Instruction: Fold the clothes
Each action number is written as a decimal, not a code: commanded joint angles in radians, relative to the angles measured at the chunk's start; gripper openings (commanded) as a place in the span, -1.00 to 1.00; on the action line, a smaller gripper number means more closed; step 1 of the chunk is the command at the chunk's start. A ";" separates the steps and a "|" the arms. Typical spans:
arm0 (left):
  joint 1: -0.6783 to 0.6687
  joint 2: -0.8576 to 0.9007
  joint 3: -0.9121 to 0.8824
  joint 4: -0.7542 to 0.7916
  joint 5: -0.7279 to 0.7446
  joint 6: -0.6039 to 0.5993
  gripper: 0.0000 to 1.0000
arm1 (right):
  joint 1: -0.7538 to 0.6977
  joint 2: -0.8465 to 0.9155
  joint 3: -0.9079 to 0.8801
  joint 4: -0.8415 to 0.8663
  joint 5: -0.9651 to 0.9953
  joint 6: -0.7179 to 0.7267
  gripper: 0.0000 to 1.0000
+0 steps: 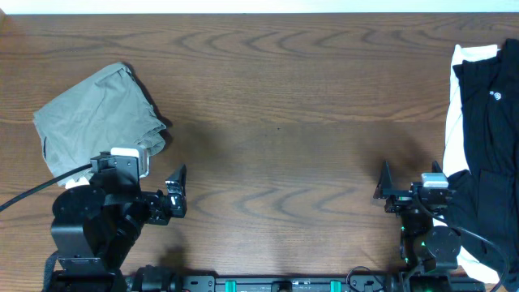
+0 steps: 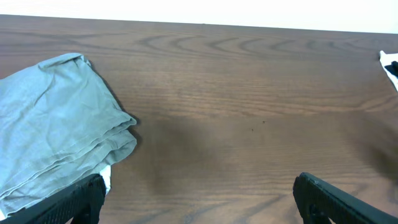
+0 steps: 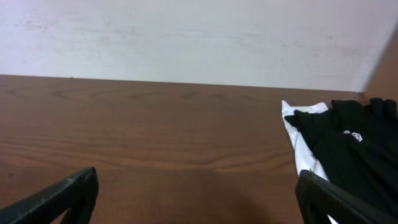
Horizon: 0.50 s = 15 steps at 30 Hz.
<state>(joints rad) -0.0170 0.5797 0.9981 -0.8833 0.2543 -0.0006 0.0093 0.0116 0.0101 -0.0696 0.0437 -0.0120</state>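
The khaki shorts (image 1: 101,113) lie folded in a compact bundle at the left of the wooden table; they also show in the left wrist view (image 2: 53,124), at the left. My left gripper (image 1: 177,191) is open and empty, high above the table near the front edge, just right of the shorts and apart from them; its fingers frame bare wood in the left wrist view (image 2: 199,199). My right gripper (image 1: 388,185) is open and empty near the front right, over bare wood in the right wrist view (image 3: 199,196).
A black garment with white trim (image 1: 486,138) lies over a white folded garment (image 1: 454,122) at the right edge, also in the right wrist view (image 3: 348,149). A pale wall runs behind the table's far edge (image 3: 186,37).
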 commanded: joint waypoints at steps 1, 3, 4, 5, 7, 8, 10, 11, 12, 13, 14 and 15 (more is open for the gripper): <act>-0.002 -0.022 -0.006 0.002 -0.013 -0.004 0.96 | -0.008 -0.007 -0.005 -0.001 -0.007 -0.012 0.98; -0.002 -0.040 -0.026 0.002 -0.013 -0.004 0.96 | -0.008 -0.007 -0.005 -0.002 -0.007 -0.012 0.99; -0.002 -0.053 -0.041 0.002 -0.013 -0.004 0.96 | -0.008 -0.007 -0.005 -0.002 -0.007 -0.012 0.99; -0.002 -0.071 -0.063 0.002 -0.013 -0.003 0.96 | -0.008 -0.007 -0.005 -0.002 -0.007 -0.012 0.99; -0.002 -0.109 -0.117 0.002 -0.033 0.012 0.96 | -0.008 -0.006 -0.005 -0.002 -0.007 -0.012 0.99; -0.002 -0.135 -0.157 0.006 -0.052 0.011 0.96 | -0.008 -0.007 -0.005 -0.001 -0.007 -0.012 0.99; -0.002 -0.190 -0.243 0.037 -0.074 0.012 0.96 | -0.008 -0.006 -0.005 -0.002 -0.007 -0.012 0.98; -0.002 -0.218 -0.289 0.061 -0.077 0.012 0.96 | -0.008 -0.007 -0.005 -0.002 -0.007 -0.011 0.98; -0.002 -0.246 -0.335 0.092 -0.081 0.011 0.96 | -0.008 -0.007 -0.005 -0.002 -0.007 -0.012 0.99; -0.002 -0.281 -0.390 0.135 -0.080 0.011 0.96 | -0.008 -0.007 -0.005 -0.002 -0.007 -0.012 0.99; -0.002 -0.313 -0.438 0.172 -0.079 0.010 0.96 | -0.008 -0.006 -0.005 -0.001 -0.007 -0.012 0.99; -0.002 -0.351 -0.492 0.214 -0.079 0.005 0.96 | -0.008 -0.007 -0.005 -0.002 -0.007 -0.012 0.98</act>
<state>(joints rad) -0.0170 0.3061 0.6086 -0.7235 0.1989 0.0006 0.0093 0.0116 0.0097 -0.0692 0.0402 -0.0120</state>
